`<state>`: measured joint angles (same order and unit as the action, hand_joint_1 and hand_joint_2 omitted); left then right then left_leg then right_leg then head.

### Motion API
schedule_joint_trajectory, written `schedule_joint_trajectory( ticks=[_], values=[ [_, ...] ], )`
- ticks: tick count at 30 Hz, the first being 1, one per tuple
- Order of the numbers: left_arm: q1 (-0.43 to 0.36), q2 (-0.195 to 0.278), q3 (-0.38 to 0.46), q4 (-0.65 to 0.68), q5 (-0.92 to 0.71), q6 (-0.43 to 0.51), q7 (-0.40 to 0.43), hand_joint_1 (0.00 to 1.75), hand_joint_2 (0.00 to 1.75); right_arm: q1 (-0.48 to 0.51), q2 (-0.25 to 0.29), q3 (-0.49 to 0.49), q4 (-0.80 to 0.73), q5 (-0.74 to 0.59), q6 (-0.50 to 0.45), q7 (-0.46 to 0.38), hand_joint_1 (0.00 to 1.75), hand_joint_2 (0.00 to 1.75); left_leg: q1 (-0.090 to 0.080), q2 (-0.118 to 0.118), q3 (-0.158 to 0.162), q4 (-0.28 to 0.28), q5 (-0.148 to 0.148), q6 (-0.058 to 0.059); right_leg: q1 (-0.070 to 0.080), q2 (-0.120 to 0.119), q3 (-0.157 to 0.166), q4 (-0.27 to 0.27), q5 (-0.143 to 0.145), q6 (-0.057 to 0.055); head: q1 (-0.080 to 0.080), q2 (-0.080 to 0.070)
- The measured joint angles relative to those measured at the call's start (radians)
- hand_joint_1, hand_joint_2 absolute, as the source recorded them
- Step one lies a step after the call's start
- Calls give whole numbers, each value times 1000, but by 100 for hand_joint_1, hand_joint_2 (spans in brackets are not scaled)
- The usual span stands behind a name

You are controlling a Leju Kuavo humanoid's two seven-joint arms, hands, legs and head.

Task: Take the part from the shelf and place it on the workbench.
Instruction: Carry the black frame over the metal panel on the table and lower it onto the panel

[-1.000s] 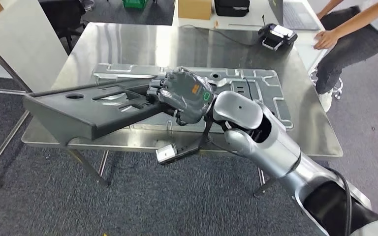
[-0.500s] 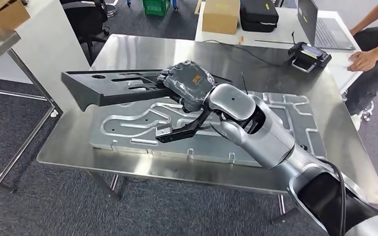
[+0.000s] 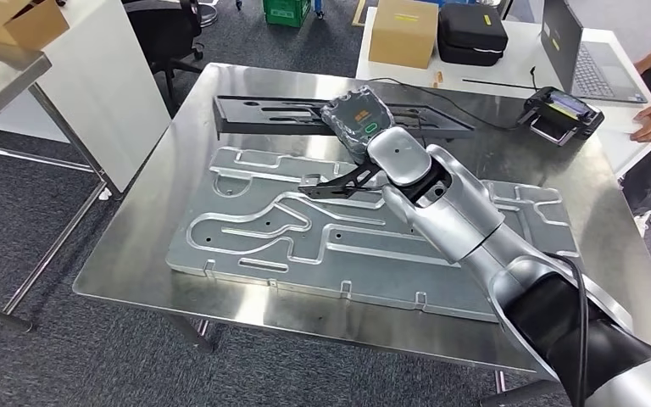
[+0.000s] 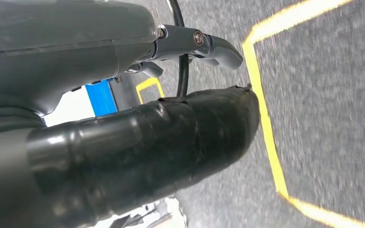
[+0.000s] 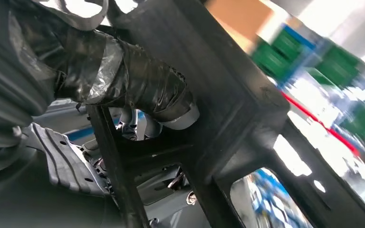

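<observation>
Head view: right hand (image 3: 358,120) clasped around black part (image 3: 263,113) above workbench's (image 3: 136,246) far edge.

The table (image 3: 178,170) is brushed steel with a dull sheen, and on it lies a pale metal plate (image 3: 254,246) with smooth machined grooves, while the long part (image 3: 263,110) looks like matt black plastic (its cast-looking ribs show close up in the right wrist view). The right hand (image 3: 358,119) is wrapped in a grey, crinkled, slightly glossy cover, and the arm (image 3: 449,212) behind it is smooth satin silver; the floor (image 3: 68,356) is rough dark carpet, and a cardboard box (image 3: 403,32) sits beyond.
</observation>
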<state>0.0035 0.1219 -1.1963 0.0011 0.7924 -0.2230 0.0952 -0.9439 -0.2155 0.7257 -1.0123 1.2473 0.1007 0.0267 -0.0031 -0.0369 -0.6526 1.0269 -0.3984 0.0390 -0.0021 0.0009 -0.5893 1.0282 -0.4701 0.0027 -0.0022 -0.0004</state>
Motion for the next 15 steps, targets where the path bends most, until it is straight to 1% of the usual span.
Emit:
schedule_joint_trajectory(
  ticks=[4,10,15],
  values=[
    [1,-6,7,0,4,5,1,0,0,19,18,-2,59,18,30,31,175,175,1,2,4,-4,0,-3,1,4,0,0,-2,-1,0,0],
    [1,-8,9,0,8,7,1,0,0,32,33,-5,93,27,46,36,175,175,1,3,6,-9,0,-6,1,5,0,1,-4,-5,0,0],
    [1,-11,16,0,23,15,2,0,0,59,48,-19,108,30,104,52,175,175,3,3,7,-11,-1,-9,1,5,0,1,-5,-6,0,0]
  ],
)
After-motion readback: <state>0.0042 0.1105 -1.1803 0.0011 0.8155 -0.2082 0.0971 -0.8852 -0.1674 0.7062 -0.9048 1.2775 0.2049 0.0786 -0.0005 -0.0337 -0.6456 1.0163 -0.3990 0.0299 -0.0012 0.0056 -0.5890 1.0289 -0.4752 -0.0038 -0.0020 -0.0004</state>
